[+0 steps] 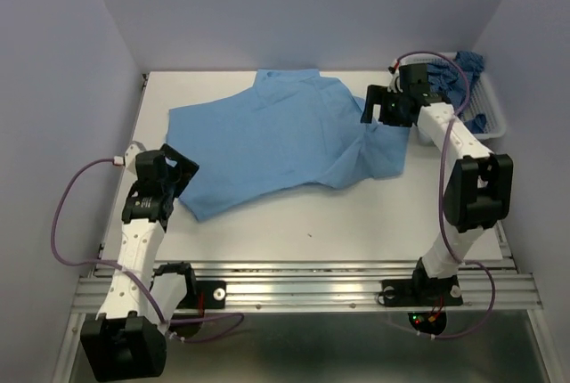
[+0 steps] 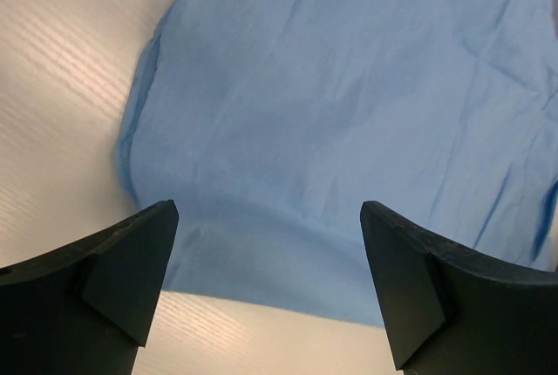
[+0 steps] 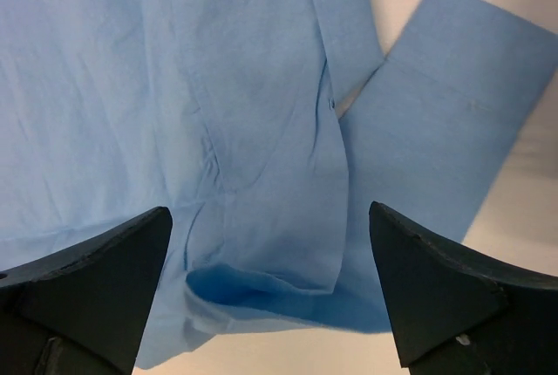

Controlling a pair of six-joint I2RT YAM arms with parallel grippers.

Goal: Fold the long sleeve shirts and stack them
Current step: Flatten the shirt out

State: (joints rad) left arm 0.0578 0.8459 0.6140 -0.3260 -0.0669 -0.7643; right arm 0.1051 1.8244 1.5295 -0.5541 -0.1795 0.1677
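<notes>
Light blue shirt [image 1: 285,138] lies spread on table [image 1: 356,223]. Left claw [image 2: 268,218] is apart over its near-left hem. Right claw [image 3: 270,214] is apart above its right sleeve.

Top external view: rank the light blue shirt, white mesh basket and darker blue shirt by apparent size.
1. light blue shirt
2. white mesh basket
3. darker blue shirt
The right arm hides part of the last two.

Both arms are white tubes with chunky black blocks at the joints. A thin purple cable [image 1: 58,223] loops off the left arm [image 1: 134,254] at 9 o'clock, another arches over the right arm [image 1: 452,144] at 12 o'clock. The jaws are flat black wedges.
</notes>
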